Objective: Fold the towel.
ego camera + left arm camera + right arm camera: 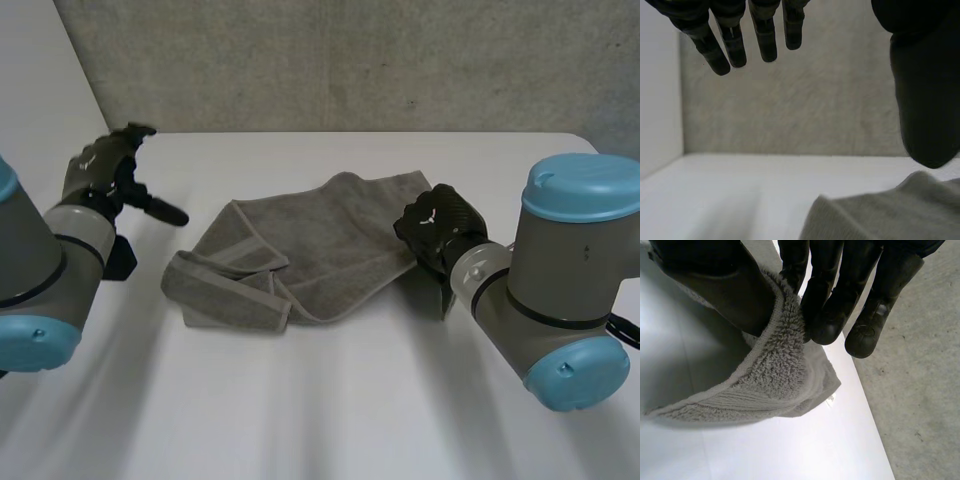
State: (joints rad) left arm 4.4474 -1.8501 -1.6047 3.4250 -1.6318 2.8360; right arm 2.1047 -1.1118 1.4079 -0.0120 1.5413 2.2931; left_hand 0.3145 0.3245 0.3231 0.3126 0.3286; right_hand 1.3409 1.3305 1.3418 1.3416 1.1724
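A grey towel (320, 245) lies crumpled and partly folded in the middle of the white table (330, 400), with a doubled-over flap at its left end. My right hand (432, 228) is at the towel's right edge, and in the right wrist view its fingers (830, 300) and thumb pinch that edge of the towel (785, 365). My left hand (112, 165) hangs above the table, left of the towel and apart from it, with its fingers (735, 45) straight and empty. A fold of the towel (890, 215) lies below its thumb.
A grey wall (350, 60) runs behind the table's far edge. A white side wall (660, 100) stands at the left. The table's right edge (860, 405) lies well to the right of my right hand.
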